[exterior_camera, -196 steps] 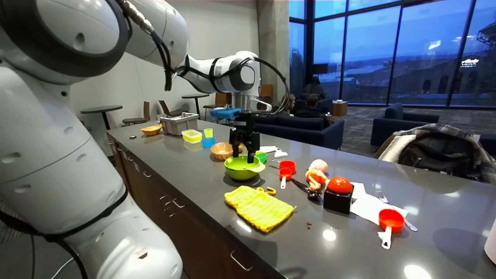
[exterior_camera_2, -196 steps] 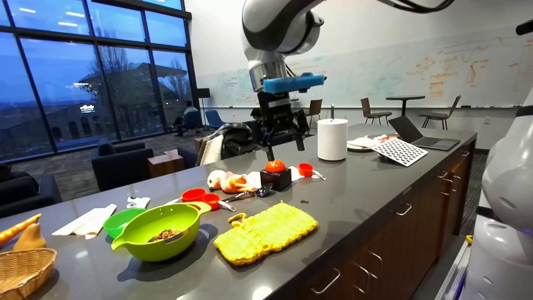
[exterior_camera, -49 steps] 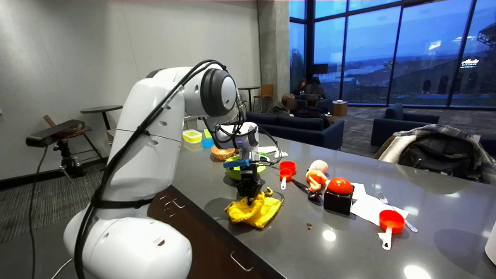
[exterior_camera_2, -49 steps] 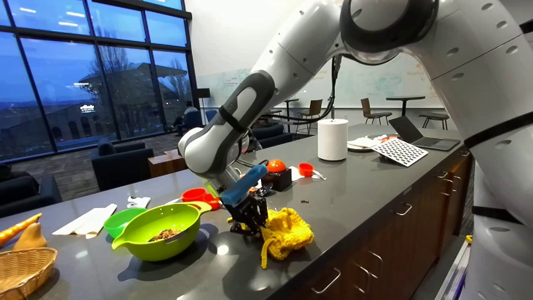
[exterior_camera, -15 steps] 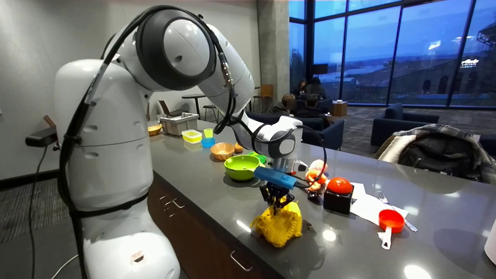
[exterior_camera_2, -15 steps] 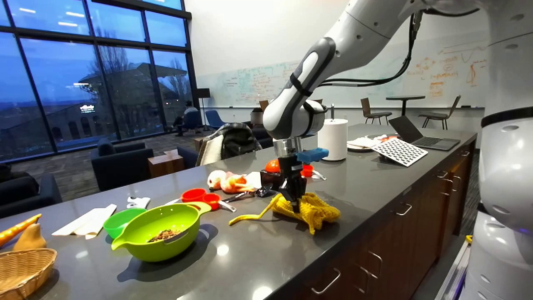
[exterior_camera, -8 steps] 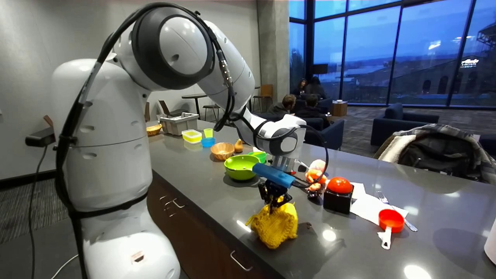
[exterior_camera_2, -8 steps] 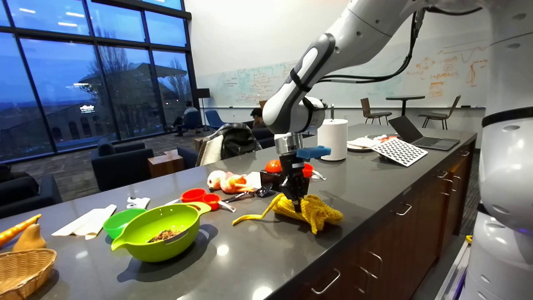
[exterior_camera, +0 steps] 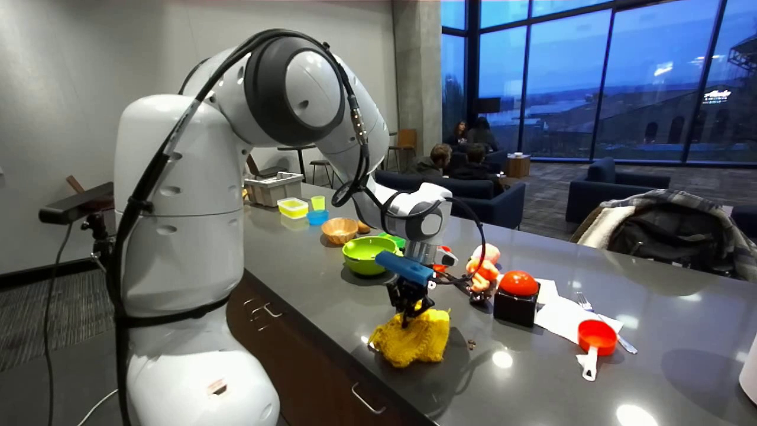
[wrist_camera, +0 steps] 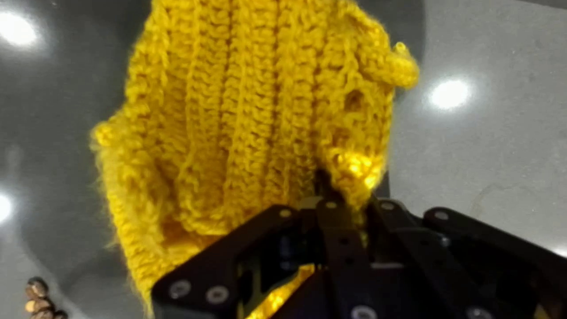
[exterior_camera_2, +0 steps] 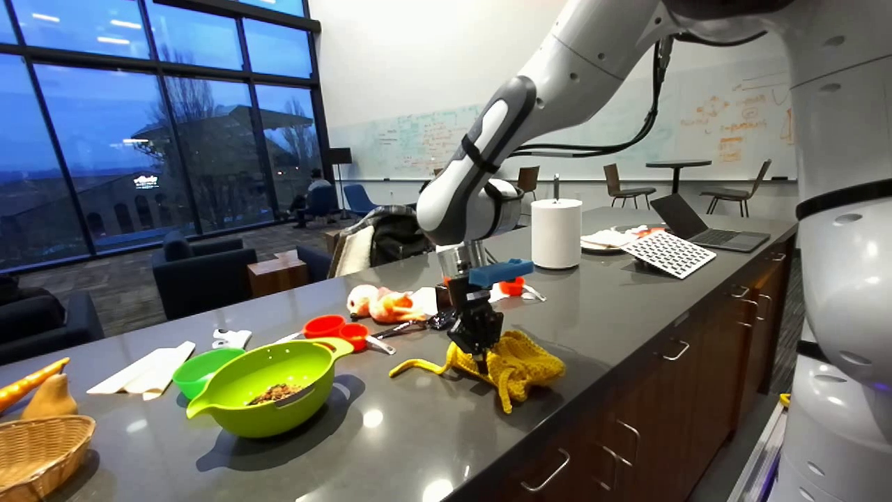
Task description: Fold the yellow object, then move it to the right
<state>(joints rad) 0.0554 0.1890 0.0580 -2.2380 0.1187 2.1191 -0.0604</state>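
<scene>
Yellow knitted cloth [exterior_camera_2: 533, 366] sits bunched on the counter [exterior_camera_2: 606, 314], near the lime-green bowl [exterior_camera_2: 268, 422] and to the right of it in an exterior view. A narrow strap [exterior_camera_2: 418, 365] trails from the cloth toward the bowl. Part of the knit rises into a peak at the jaws and the rest lies crumpled; whether all of its underside touches the counter, I cannot tell.

The jaws point down and are drawn close together, with a pinch of the cloth caught between them in the wrist view. The robot arm [exterior_camera_2: 592, 66] slants over the counter on the cloth's side of the bowl, and a blue block [exterior_camera: 405, 267] is fixed above the jaws.

Small brown bits [exterior_camera_2: 275, 394] lie in the bowl; a small brown clump [exterior_camera: 471, 344] lies on the counter, apart from it. Two red measuring cups [exterior_camera_2: 325, 326] lie near the bowl, and a smaller green bowl [exterior_camera_2: 185, 383] stands just beside it. To the bowl's left in an exterior view are white paper [exterior_camera_2: 143, 369], a carrot [exterior_camera_2: 31, 385], a tan pear-shaped object [exterior_camera_2: 52, 399] and a wicker basket [exterior_camera_2: 66, 460]. Farther from the bowl lie a pink-and-orange figure [exterior_camera: 483, 269], a black box [exterior_camera: 513, 309] with a red dome [exterior_camera: 518, 283] and a third red measuring cup [exterior_camera: 597, 337]. Well apart from the bowl, in an exterior view, stand a white paper roll [exterior_camera_2: 556, 233] and a laptop [exterior_camera_2: 732, 239].
</scene>
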